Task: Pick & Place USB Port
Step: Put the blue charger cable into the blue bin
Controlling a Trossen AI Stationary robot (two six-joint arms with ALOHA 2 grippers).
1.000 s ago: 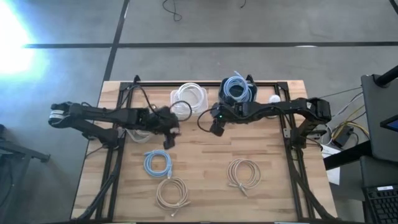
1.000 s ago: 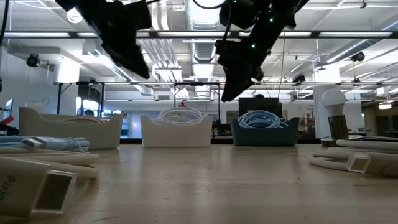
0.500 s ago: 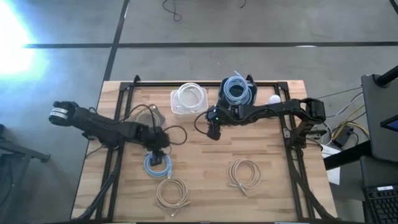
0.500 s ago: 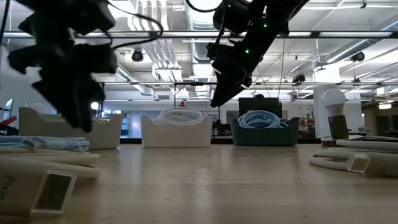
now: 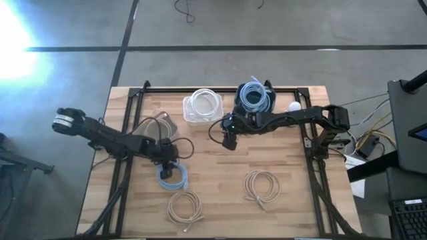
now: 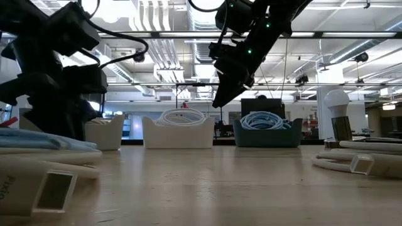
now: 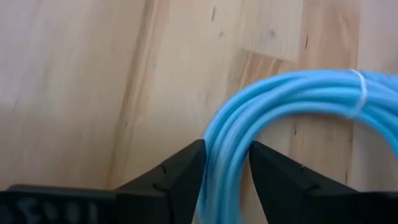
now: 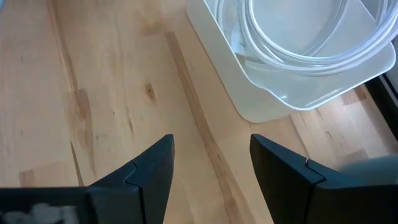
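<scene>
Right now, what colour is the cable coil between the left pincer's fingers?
Light blue cable coil; clearest in the left wrist view.

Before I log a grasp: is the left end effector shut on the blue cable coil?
Not clearly shut. The left end effector straddles the blue cable coil, a finger on each side; whether it is clamped, I cannot tell.
</scene>
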